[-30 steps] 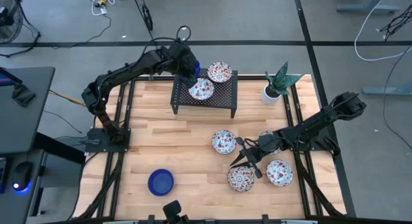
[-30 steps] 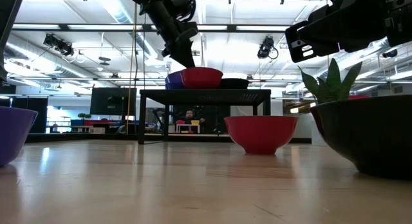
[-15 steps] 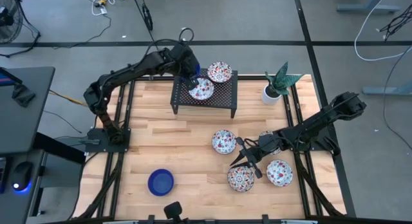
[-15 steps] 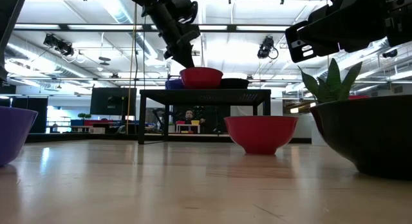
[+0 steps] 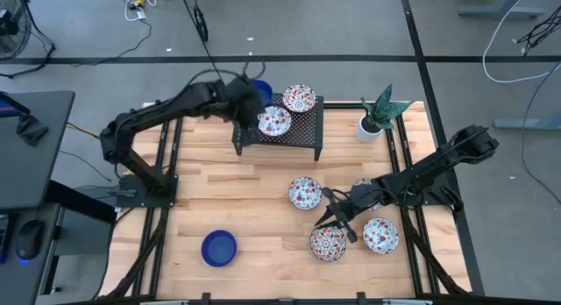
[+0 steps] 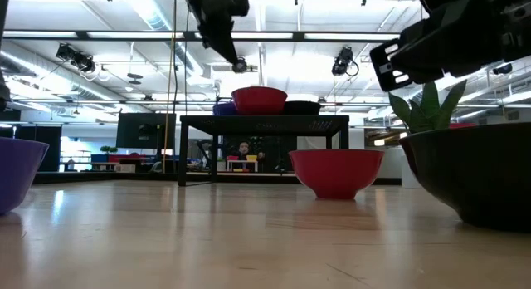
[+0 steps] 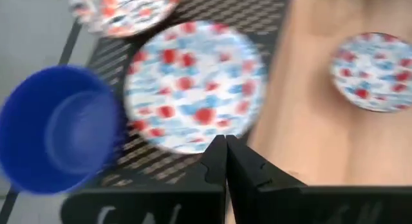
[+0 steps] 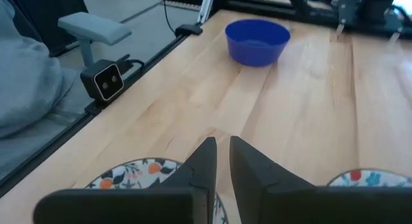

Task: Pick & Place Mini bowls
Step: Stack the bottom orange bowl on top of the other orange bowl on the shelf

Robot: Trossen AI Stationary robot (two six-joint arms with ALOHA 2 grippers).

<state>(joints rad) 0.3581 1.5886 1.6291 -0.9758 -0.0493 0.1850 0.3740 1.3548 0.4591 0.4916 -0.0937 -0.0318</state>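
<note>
Wooden tabletop (image 5: 245,200) carried a black rack (image 5: 302,134) with three mini bowls (image 5: 273,122), above which the left gripper (image 5: 248,106) hung empty, fingers together, while the right gripper (image 5: 337,219), nearly closed, waited among floral bowls.

- From above I see the wooden table (image 5: 237,191) evenly lit, shadows short and soft.
- At table height I look into bright ceiling lights (image 6: 274,69); they glare, and the rack (image 6: 264,123) and arms go to dark silhouettes.
- My left wrist picture is smeared; the patterned bowl (image 7: 193,85) blurs.
- My right wrist picture is sharper; the blue bowl (image 8: 256,40) shows a soft sheen.
</note>
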